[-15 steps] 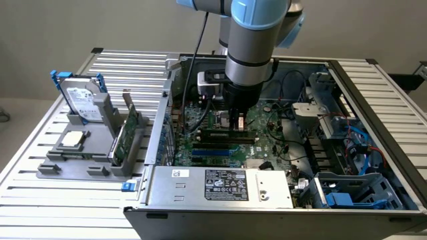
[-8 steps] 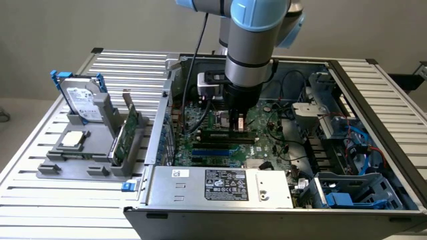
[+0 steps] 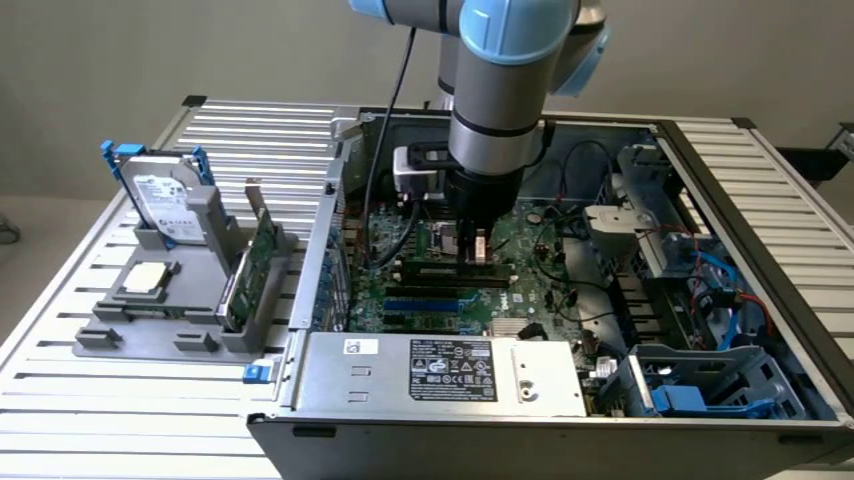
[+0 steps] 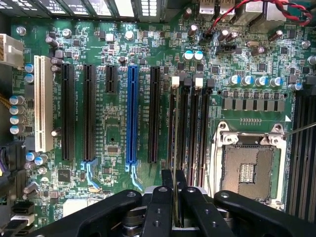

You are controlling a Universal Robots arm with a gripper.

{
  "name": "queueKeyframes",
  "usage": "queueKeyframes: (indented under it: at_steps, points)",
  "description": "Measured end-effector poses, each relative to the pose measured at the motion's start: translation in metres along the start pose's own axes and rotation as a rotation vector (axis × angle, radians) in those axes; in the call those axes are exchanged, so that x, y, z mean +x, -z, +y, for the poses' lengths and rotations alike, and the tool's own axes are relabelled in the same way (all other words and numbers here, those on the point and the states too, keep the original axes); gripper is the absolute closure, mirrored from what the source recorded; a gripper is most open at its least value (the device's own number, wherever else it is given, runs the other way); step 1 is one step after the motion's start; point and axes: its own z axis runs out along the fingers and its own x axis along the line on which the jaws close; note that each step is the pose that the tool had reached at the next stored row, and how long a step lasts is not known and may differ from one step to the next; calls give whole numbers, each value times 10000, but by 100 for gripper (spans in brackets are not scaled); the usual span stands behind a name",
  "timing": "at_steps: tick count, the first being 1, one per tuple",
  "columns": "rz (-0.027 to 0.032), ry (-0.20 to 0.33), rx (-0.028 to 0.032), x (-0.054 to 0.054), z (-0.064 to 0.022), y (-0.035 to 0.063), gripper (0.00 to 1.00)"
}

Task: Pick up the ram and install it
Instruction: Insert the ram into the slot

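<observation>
1 ram (image 4: 175, 205) pinched edge-on btwn claw (image 4: 174, 175) jaws.

The ram (image 4: 174, 148) is a long, thin circuit-board stick, presented edge-on in the wrist view. It is clamped between the fingers of the end effector (image 4: 174, 174) and stands on its long edge. It sits over the group of black memory slots (image 4: 190, 128) and runs parallel to them. Whether its lower edge is in a slot cannot be determined.

Lab: robot arm (image 3: 497, 100), open PC (image 3: 561, 440)
</observation>
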Motion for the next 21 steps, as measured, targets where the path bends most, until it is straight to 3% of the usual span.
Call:
queueKeyframes:
  at_steps: [21]
  points:
    - [1, -9, -1, 1, 1, -41, 86]
